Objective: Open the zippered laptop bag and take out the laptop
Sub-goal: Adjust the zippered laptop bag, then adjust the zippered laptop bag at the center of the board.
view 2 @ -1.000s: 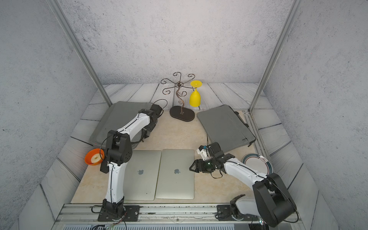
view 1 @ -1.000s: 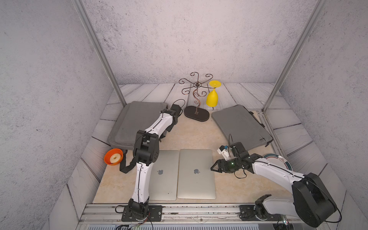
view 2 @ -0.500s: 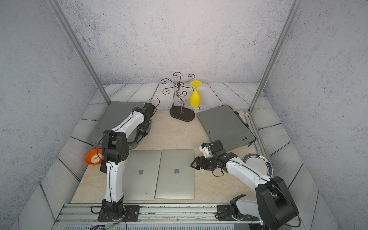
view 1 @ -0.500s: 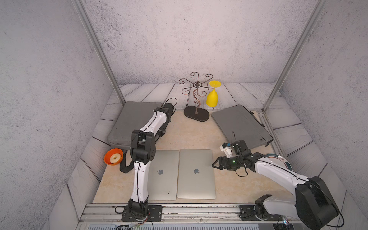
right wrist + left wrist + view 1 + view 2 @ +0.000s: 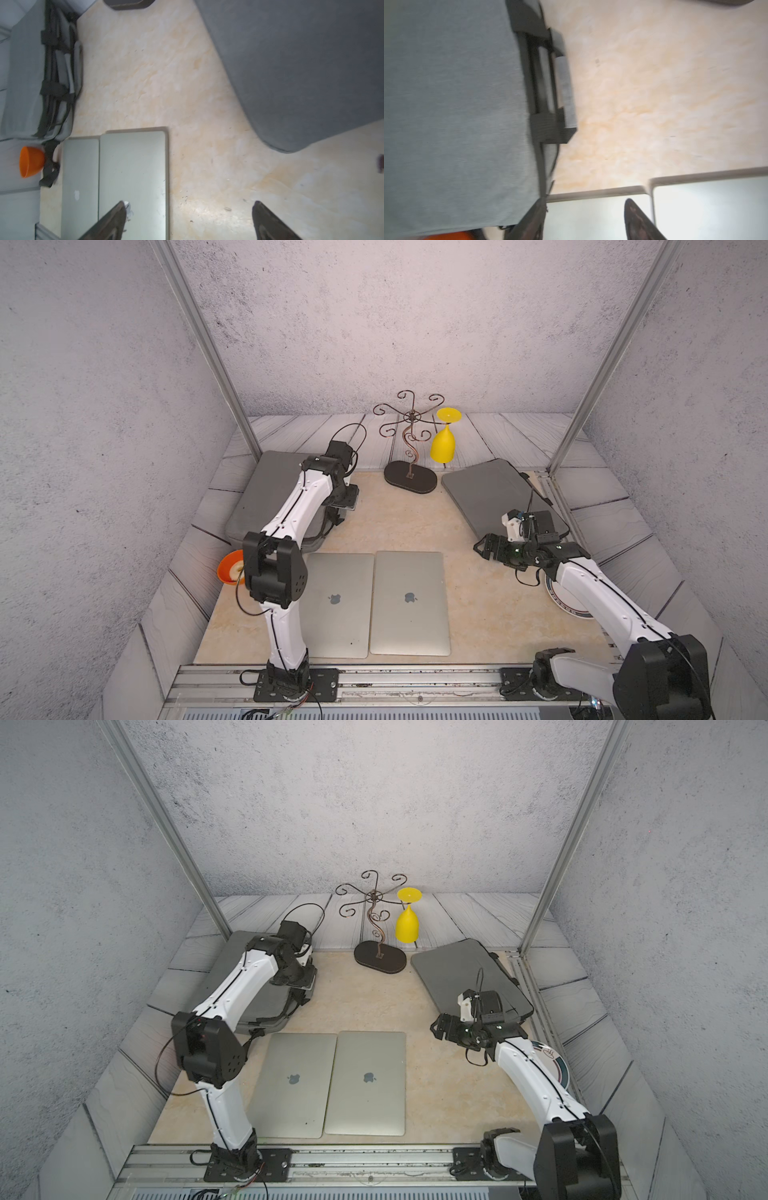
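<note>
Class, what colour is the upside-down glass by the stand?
Yellow; the glass shows best in a top view.

Matt cloth laptop bag (image 5: 268,487), smooth metal laptop (image 5: 409,616)

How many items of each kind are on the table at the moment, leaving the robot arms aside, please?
Silver laptops: 2
Grey laptop bags: 2
Wire stand: 1
Yellow glass: 1
Orange bowl: 1
Plate: 1
Total: 8
</note>
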